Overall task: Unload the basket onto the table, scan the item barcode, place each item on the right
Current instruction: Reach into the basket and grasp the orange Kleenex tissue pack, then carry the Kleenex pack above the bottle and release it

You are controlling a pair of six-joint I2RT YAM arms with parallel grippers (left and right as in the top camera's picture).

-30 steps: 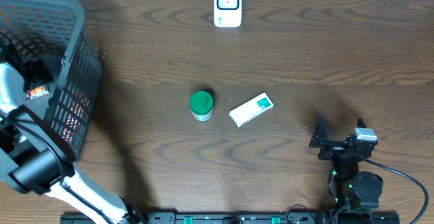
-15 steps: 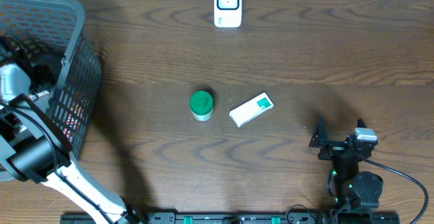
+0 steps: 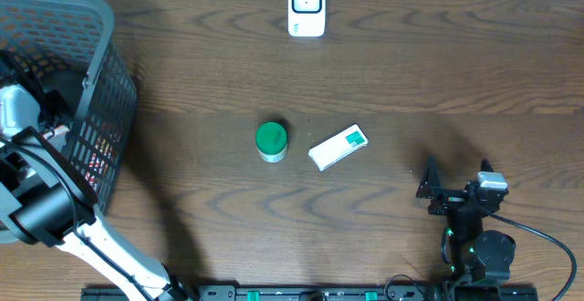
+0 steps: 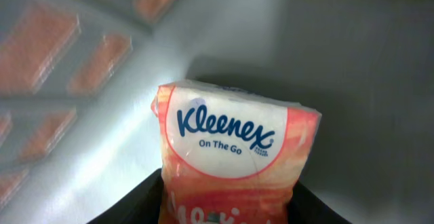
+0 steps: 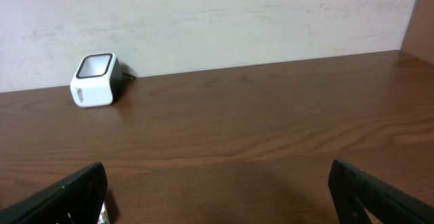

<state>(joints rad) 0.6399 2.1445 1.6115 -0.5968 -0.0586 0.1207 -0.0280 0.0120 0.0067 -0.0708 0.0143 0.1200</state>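
Left gripper (image 4: 227, 187), down inside the basket (image 3: 102, 27), was clamped on the tissue pack (image 4: 234, 142). Right gripper (image 5: 217, 176) stood spread wide, empty, facing the scanner (image 5: 95, 80).

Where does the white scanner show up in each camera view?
Overhead: scanner at top centre, on the table's far edge.
Left wrist: not in it; only a tissue pack shows.
Right wrist: scanner at left, by the wall.
Shared landmark: the table's far edge, overhead and right wrist.

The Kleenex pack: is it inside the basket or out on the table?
Inside: the Kleenex pack shows against the basket floor and mesh wall.
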